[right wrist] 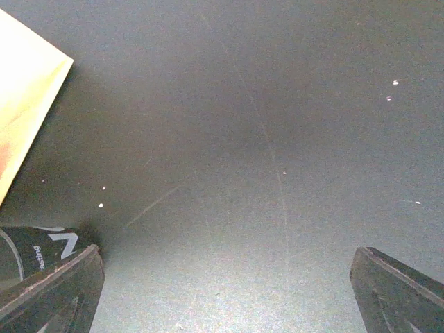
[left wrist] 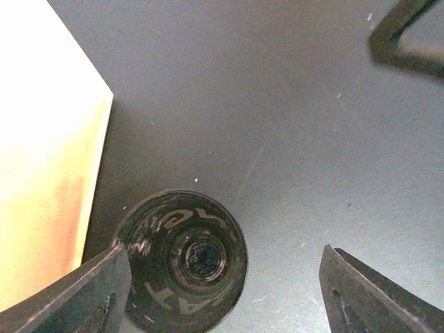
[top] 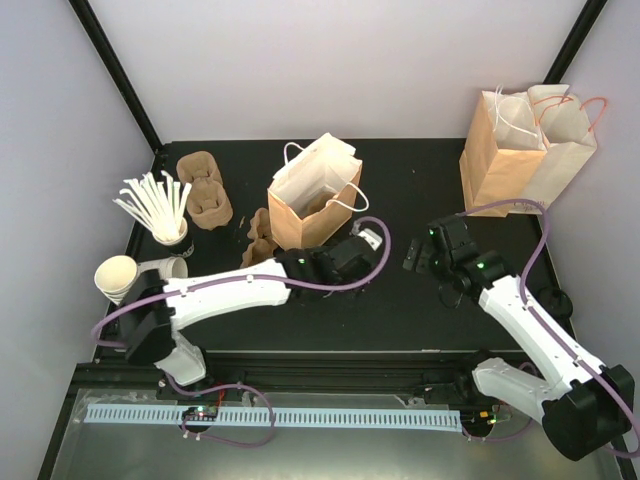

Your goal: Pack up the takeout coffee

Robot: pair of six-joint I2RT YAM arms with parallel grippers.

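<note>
The takeout coffee stands on the black table right beside the open brown bag; in the left wrist view I see it from above as a glossy black lid. My left gripper hangs over it, open. Its left finger is at the lid's left edge and its right finger is well clear of it. From the top view the left gripper covers the cup, just right of the open bag. My right gripper is open over bare table, holding nothing.
Open paper bags stand at the back right. Brown pulp carriers lie left of the open bag. A cup of white sticks and lidless white cups sit at the far left. A black printed object shows at the right wrist view's lower left.
</note>
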